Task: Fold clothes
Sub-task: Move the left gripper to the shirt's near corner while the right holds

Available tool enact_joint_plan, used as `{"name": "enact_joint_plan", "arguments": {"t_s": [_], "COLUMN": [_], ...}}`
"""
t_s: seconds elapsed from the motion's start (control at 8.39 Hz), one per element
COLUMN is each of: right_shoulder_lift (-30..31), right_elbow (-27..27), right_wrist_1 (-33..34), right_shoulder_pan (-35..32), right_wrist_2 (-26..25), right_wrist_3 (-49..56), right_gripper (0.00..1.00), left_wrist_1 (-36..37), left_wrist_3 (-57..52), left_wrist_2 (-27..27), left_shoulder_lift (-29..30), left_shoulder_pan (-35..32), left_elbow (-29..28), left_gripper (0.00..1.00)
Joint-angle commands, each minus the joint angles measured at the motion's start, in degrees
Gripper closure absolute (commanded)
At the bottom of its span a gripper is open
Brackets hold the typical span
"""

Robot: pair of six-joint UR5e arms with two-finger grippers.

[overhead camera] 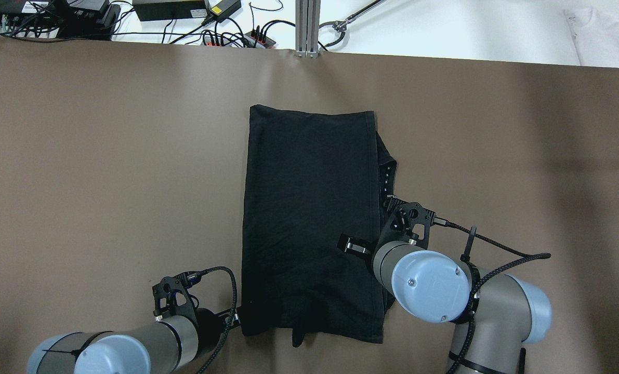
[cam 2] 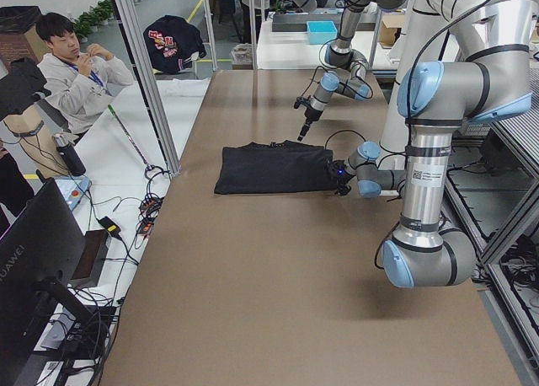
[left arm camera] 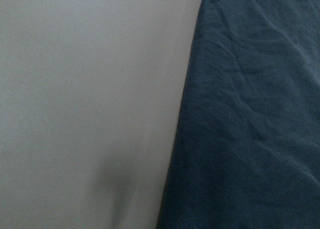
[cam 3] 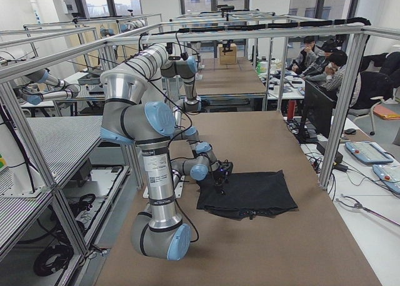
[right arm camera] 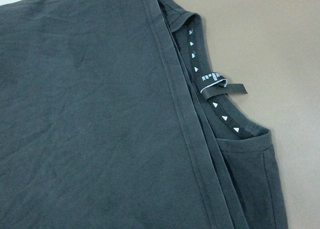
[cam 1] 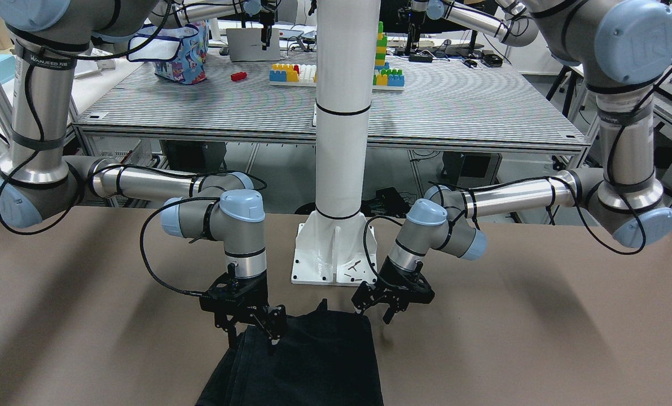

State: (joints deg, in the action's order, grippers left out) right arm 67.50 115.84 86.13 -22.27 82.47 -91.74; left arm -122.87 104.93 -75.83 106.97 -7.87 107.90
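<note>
As I look in from the camera across the table, the nearest thing is the black, soft matte folded garment (overhead camera: pixel 309 218). It lies flat in the middle of the brown matte tabletop (overhead camera: pixel 106 182), with its long sides running away from the robot. On the robot's right side the layers do not line up, and a neckline strip with small white triangles (right arm camera: pixel 210 89) shows beside the hemmed fold.

Just behind that, the right gripper (cam 1: pixel 254 341) hangs point-down over the garment's right edge. Its fingers are spread, and I see no cloth pinched between them. The left gripper (cam 1: pixel 374 314) is tilted in at the garment's corner nearest the robot. Its jaws are also apart and hold nothing. Its wrist camera shows only the fabric's edge against bare table.

Farther back stands the white round pillar (cam 1: pixel 341 113) on its white base plate (cam 1: pixel 313 265), which sits close to the garment's edge.

Beyond the table is a second bench with a grey ribbed top (cam 1: pixel 454 107). On it are bright plastic building blocks (cam 1: pixel 290 73) and a blue patterned bag with white trim (cam 1: pixel 180 53).

From the side views I see aluminium frame posts (cam 2: pixel 147 74). A seated person in a grey top (cam 2: pixel 80 83) is off the far edge, and a dark monitor (cam 2: pixel 34 260) is there too.
</note>
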Motion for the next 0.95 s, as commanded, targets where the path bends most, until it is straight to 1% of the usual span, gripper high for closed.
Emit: {"name": "enact_joint_plan", "arguments": {"t_s": [0.0,0.24,0.36,0.48,0.83], "right_shoulder_lift": [0.1,0.4,0.5,0.7,1.1], "right_elbow": [-0.3,-0.5,-0.4,-0.4,-0.4], "right_wrist_1": [0.0,0.0,0.0,0.0,0.0], "right_shoulder_pan": [-0.1,0.0,0.0,0.0,0.1], "right_wrist_2": [-1.0,-1.1,-1.2,-1.2,-1.2], "right_wrist_3": [0.1,0.0,0.0,0.0,0.0], "right_gripper": [0.06,0.06,0.06,0.06,0.06], "left_wrist_1": [-0.1,-0.1,-0.1,-0.1,-0.3], "left_wrist_3": [0.1,0.1,0.1,0.1,-0.1], "left_wrist_2": [2.4,2.4,2.4,2.4,2.4], "left_shoulder_lift": [1.3,1.6,1.6,1.6,1.7], "left_shoulder_pan": [1.7,1.9,1.9,1.9,1.9], "left_elbow": [-1.6,-1.6,-1.7,-1.7,-2.6], "left_gripper": [0.05,0.14,0.31,0.42,0.42]}}
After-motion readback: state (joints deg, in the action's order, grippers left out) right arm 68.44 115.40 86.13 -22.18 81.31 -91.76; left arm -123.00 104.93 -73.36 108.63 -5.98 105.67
